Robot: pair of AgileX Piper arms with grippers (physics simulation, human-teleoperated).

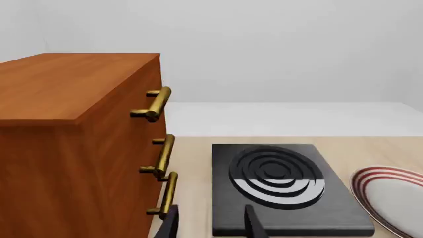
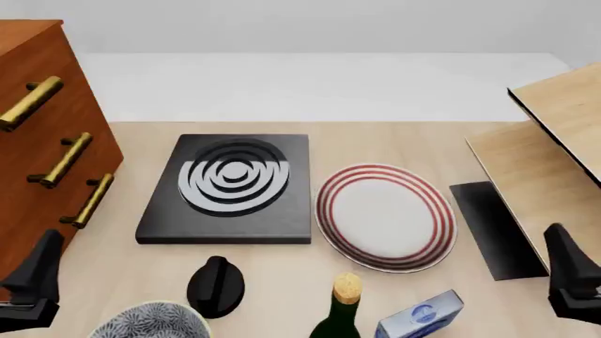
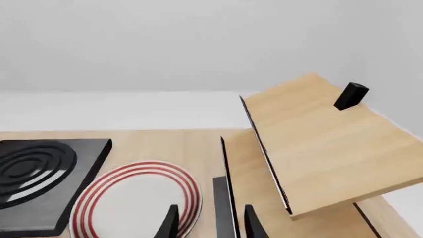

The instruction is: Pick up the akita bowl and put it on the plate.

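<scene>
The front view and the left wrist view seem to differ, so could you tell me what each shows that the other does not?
Only the front view shows the akita bowl at the near edge, a black knob, a green bottle with a cork, a blue and white box, a tilted wooden panel, and the right gripper. Only the left wrist view shows more than a corner of the cabinet's flat top. Both share the wooden cabinet with brass handles, the black slab, the plate and the left gripper.
</scene>
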